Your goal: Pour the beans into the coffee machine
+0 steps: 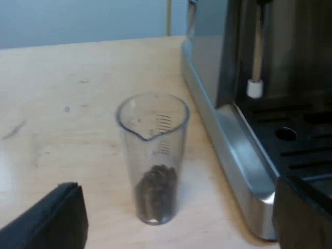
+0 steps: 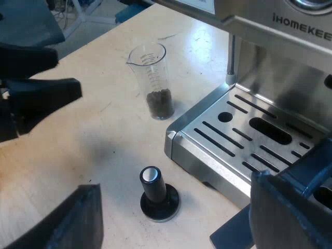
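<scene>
– On the wooden table [image 1: 62,93], just beside the base of the espresso machine [image 1: 218,67], what is standing?

– The measuring glass [image 1: 152,155], upright, with its spout turned toward the left wrist camera. The beans [image 1: 157,189] fill only its bottom part. It is not touching the machine. A narrow strip of table lies between the glass and the metal edge of the base.

– And the room around it?

– On the side away from the machine the table is bare and wide. On the machine side, the steam wand [image 1: 256,57] hangs over the far part of the drip tray [image 2: 249,140]. The tamper [image 2: 158,194] with the black knob stands on the table near the tray's front corner, well apart from the glass.

– How is the left gripper [image 1: 179,207]?

– Its two black fingers [image 1: 52,218] are spread wide and hold nothing. The glass stands ahead of them, in the line of the gap. From the right wrist, the left gripper is near the glass with bare table between them.

– And the right gripper [image 2: 176,207]?

– Also wide apart and holding nothing. It hangs above the tamper and the tray's front corner, touching neither.
</scene>
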`<state>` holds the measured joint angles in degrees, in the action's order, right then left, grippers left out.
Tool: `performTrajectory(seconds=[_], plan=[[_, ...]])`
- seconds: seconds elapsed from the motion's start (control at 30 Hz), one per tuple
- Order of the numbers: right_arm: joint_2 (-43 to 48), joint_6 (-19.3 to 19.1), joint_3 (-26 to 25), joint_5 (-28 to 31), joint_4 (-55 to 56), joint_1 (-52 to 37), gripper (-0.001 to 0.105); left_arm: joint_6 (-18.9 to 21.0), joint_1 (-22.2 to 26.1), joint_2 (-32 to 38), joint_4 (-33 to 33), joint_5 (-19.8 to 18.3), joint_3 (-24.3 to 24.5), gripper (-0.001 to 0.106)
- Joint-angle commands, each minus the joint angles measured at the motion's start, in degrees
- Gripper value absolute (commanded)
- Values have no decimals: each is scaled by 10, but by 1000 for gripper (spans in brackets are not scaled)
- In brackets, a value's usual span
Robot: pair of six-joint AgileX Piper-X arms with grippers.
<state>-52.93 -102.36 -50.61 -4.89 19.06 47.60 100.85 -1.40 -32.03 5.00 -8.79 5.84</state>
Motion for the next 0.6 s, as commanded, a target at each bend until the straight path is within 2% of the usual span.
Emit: performTrajectory(seconds=[0.03,0.27,0.6], plan=[[1,-3,-4,0,-9,1,62,9,-2,-46,45,-10,2,75],[1,-3,-4,0,-9,1,62,9,-2,-161,142,-10,2,75],[1,-3,-4,0,-24,1,62,8,-2,-253,263,-9,2,75]])
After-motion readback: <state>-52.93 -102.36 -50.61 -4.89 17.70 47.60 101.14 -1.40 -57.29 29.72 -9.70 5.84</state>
